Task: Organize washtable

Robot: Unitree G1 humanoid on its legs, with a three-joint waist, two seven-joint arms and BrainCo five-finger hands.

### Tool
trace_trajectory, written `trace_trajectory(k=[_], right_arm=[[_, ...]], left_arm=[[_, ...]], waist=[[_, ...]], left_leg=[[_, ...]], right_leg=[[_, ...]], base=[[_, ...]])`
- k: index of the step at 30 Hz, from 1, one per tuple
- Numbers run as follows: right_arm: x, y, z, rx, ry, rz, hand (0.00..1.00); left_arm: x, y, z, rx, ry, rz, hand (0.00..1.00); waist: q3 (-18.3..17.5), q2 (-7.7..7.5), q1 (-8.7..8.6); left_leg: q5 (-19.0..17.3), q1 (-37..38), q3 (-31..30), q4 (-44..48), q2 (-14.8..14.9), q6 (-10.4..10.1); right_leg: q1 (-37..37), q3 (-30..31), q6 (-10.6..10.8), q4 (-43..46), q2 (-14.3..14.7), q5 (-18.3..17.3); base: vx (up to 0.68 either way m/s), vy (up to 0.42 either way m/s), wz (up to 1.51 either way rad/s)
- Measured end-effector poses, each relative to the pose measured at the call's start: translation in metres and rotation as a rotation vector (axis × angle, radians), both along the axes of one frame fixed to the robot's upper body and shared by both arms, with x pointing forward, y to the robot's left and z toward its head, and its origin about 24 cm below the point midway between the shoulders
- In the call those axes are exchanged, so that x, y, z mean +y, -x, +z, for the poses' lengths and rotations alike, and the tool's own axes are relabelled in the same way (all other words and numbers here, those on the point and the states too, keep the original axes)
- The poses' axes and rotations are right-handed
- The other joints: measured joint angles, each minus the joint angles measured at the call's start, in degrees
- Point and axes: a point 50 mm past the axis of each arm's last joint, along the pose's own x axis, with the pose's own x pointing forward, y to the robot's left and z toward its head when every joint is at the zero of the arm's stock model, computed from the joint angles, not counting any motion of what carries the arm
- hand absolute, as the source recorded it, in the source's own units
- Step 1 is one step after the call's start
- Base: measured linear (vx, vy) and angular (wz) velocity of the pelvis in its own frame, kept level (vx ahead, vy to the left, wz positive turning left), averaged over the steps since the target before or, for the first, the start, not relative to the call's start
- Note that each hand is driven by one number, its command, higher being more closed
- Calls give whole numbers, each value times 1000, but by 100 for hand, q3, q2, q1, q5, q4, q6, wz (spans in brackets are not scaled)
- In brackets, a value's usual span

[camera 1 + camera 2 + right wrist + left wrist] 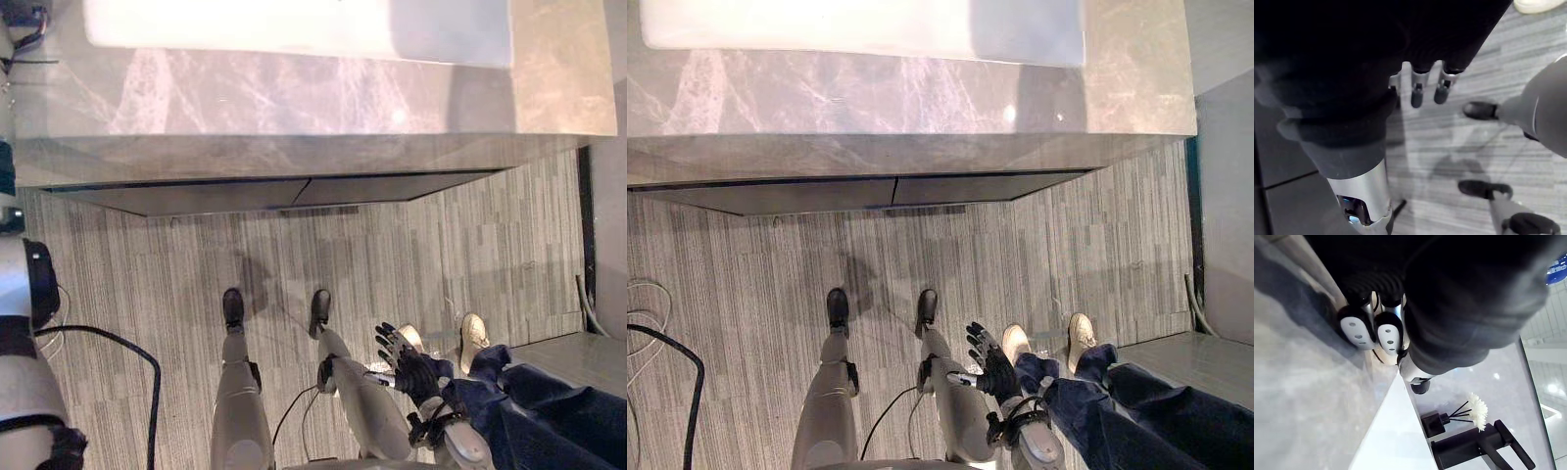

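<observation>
Marble washtable (pixel 294 93) carries a white basin (pixel 245 24), a black faucet (pixel 1479 450) and a black reed diffuser (pixel 1436 423) holding a white flower. The left hand (pixel 1388 333) is close over the washtable's top; spread or closed, I cannot tell. The right hand (pixel 407 364) hangs well short of the washtable, loosely spread and empty, beside a person's legs (pixel 529 401).

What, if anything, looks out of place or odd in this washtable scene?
Nothing looks spilled or askew on the counter; the faucet and diffuser sit by the sink. The odd thing is a person's shoes on the floor, right beside the open right hand, which hangs low, away from the counter.
</observation>
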Motion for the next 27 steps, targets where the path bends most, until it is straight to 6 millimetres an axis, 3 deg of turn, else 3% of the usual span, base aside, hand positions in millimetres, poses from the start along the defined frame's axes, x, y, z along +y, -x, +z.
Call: trace_trajectory(k=[4,6,9,16,21,22,23,24,25,27], right_arm=[[0,0,6,-25,-8,-11,0],[-1,-1,9,-36,-13,-23,0],[-3,-2,11,-44,-22,-40,0],[-6,-1,12,-50,-29,-55,0],[-10,0,12,-50,-14,-46,0],[-10,0,12,-51,-11,-45,0],[-11,1,12,-49,-6,-44,0],[-11,5,10,-36,-7,-46,0],[-11,8,8,-23,-8,-47,0],[-13,8,8,-22,1,-48,0]], left_arm=[[-1,2,5,-15,6,-5,100],[-3,6,12,-38,7,-11,100],[-3,9,18,-59,12,-15,100],[18,21,19,-93,67,21,100],[20,19,15,-78,60,29,100],[20,19,15,-77,59,30,100],[19,18,14,-72,51,33,100],[17,16,13,-59,33,38,100],[16,17,13,-61,25,42,100],[19,19,14,-66,22,55,100]], waist=[[1,1,72],[4,7,171],[18,28,216],[15,28,389],[9,28,451],[8,27,448],[-1,15,437],[-66,-79,342],[-145,-172,330],[-179,-155,460]], left_leg=[[-149,-75,30,167,135,-6],[-265,-153,44,279,333,51],[-292,-204,45,329,491,78],[-345,-319,-35,522,712,7],[-361,-369,-46,638,860,-16],[-362,-392,-53,678,872,-18],[-369,-427,-60,737,856,-48],[-372,-507,-69,833,687,-93],[-415,-604,-56,988,581,-158],[-577,-774,5,1449,745,-309]], right_leg=[[-55,-40,170,7,111,402],[-178,-35,156,-11,292,905],[-245,-65,83,-32,432,1301],[-244,-61,74,-37,620,1312],[-243,-29,81,-40,749,1304],[-242,-25,99,-40,759,1286],[-219,-16,309,-40,732,1070],[-125,-37,523,-40,537,312],[-112,-76,152,-42,444,-282],[-107,-359,164,-41,482,-267]], base=[[13,65,-14],[8,126,-42],[-2,142,-21],[-5,78,-3],[9,69,-5],[8,86,3],[5,70,32],[-4,33,49],[-11,-25,36],[-27,-66,-19]])
